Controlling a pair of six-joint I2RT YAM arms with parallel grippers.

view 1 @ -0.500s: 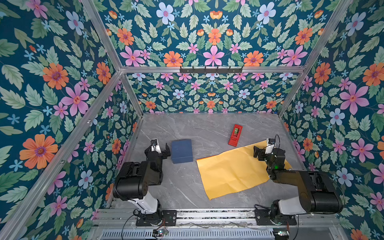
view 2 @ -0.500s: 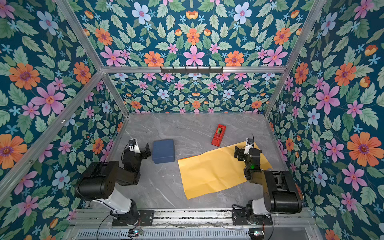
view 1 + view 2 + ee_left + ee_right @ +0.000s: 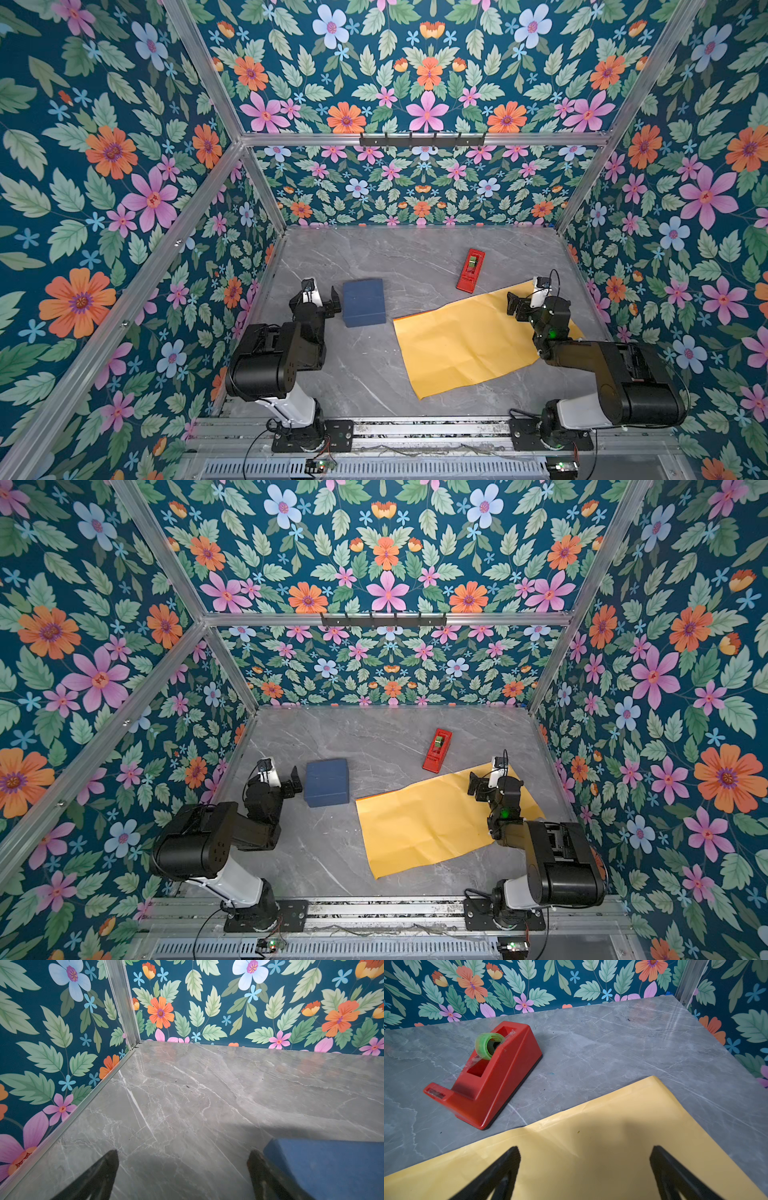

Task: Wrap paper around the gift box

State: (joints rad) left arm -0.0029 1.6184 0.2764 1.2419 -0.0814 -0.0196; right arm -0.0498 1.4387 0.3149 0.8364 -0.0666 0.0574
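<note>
The navy-blue gift box [image 3: 363, 302] [image 3: 327, 782] lies flat on the grey marble table, left of centre, in both top views. My left gripper [image 3: 322, 297] [image 3: 282, 779] stands open just left of it. In the left wrist view the left gripper [image 3: 182, 1154] has only bare table between its fingers, and one finger sits right beside the gift box [image 3: 324, 1167]; I cannot tell whether they touch. The creased yellow-orange paper [image 3: 465, 345] [image 3: 428, 825] lies flat to the right. My right gripper [image 3: 525, 297] [image 3: 585, 1149] hovers open over the paper's [image 3: 612, 1109] far right corner, holding nothing.
A red tape dispenser [image 3: 470, 270] [image 3: 437, 750] [image 3: 500, 1076] with a green roll stands behind the paper's far edge. Floral walls close in the table on the left, right and back. Bare marble [image 3: 365, 374] shows between the box and the paper.
</note>
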